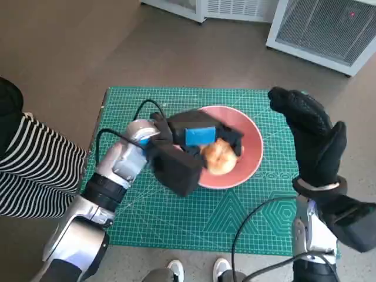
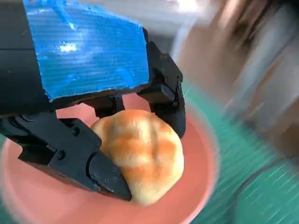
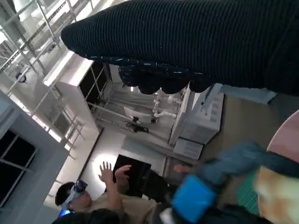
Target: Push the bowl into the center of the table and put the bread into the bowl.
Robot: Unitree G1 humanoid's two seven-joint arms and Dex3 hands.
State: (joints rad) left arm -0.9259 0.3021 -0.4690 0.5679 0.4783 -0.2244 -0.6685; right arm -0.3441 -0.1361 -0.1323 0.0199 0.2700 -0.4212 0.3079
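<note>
Two hands are shown: the left hand (image 1: pixel 197 136) grips the bread (image 2: pixel 140 154) between its black fingers (image 2: pixel 100 172) over the pink bowl (image 1: pixel 249 154), which sits near the middle of the green mat (image 1: pixel 176 217), while the gloved right hand (image 1: pixel 314 138) is raised off to the bowl's right, fingers apart and holding nothing. To finish well, the fingers should probably part only once the bread rests low on the bowl floor, then lift straight up so neither bread nor bowl is dragged. Open mat lies on every side of the bowl; the left side has the widest margin.
</note>
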